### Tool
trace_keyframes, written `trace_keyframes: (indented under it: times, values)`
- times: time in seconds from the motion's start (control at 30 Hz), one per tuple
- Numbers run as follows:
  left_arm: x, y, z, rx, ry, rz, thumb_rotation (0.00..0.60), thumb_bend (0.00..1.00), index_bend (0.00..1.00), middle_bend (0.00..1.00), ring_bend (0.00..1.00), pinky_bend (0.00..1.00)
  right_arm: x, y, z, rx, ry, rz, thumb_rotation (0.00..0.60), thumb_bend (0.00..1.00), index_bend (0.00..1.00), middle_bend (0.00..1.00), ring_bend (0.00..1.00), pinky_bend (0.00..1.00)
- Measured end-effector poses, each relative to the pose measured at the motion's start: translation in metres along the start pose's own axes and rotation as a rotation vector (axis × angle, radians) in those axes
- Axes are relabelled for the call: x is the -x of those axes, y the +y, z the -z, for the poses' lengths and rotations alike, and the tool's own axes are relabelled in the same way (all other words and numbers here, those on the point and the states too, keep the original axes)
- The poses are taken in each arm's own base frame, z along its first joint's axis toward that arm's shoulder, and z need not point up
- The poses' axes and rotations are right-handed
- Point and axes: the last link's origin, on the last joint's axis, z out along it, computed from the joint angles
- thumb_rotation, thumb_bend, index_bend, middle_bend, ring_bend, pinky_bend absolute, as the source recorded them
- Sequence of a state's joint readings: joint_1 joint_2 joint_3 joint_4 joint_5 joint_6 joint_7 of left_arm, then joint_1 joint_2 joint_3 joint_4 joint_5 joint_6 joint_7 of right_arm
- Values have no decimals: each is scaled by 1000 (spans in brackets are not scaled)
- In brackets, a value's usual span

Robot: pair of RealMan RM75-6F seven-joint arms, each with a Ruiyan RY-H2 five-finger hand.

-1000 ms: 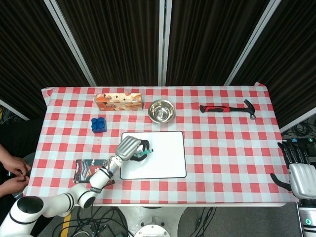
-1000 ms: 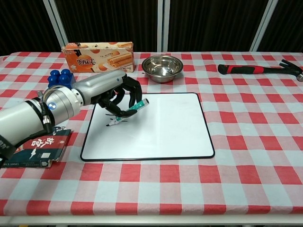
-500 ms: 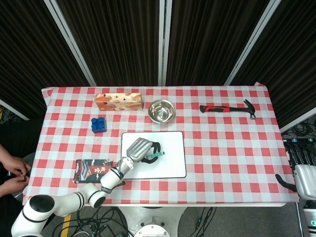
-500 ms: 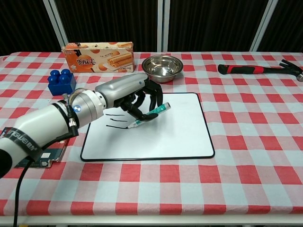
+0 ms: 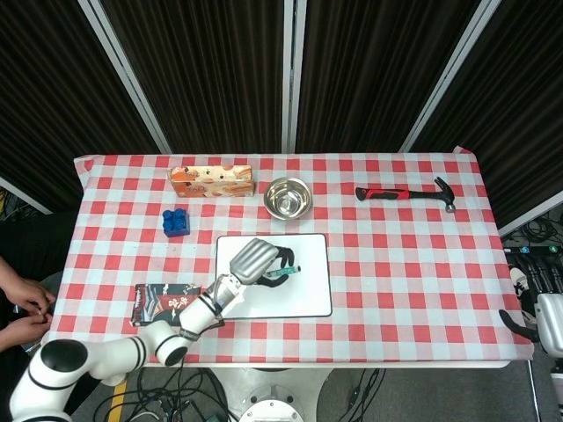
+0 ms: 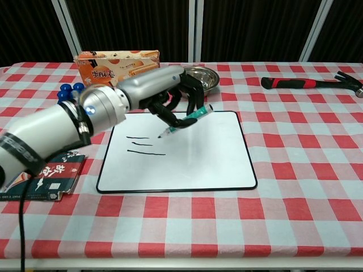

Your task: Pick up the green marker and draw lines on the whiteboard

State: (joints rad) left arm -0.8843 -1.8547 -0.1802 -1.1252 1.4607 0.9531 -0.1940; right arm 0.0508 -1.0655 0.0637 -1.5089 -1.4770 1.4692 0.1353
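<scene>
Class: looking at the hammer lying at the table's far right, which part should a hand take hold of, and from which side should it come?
Grip the hammer by its red handle, coming from above: it lies flat, the straight handle clear of other things, the heavy head at its right end.

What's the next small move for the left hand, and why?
Probably lift the marker farther away from the board. The left hand holds the green marker with its tip apparently just off the whiteboard, up and right of the drawn lines.
</scene>
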Motion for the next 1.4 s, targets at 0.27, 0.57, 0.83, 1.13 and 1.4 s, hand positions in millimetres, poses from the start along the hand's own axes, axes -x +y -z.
trace_keyframes:
  times: [0.27, 0.57, 0.83, 1.13, 1.4]
  values:
    - [-56, -45, 35, -103, -55, -376, 600, 458, 540, 567, 737, 952, 7, -7, -4, -48, -11, -13, 600, 135, 0, 71, 0, 0]
    - [-56, -88, 71, -337, -238, -638, 600, 461, 508, 539, 733, 952, 8, -9, -3, -47, -13, -8, 600, 135, 0, 71, 0, 0]
    - [-46, -106, 81, -453, -336, -700, 600, 428, 289, 374, 657, 896, 7, -9, -2, -37, -14, -5, 600, 135, 0, 71, 0, 0]
    - [-53, -87, 95, -543, -251, -613, 600, 309, 88, 216, 611, 852, 5, -7, -1, -23, -7, -3, 600, 137, 0, 71, 0, 0]
    - [-96, -96, 162, -636, 13, -381, 600, 176, 104, 212, 128, 192, 1, -2, 2, -20, 5, -19, 600, 143, 0, 67, 0, 0]
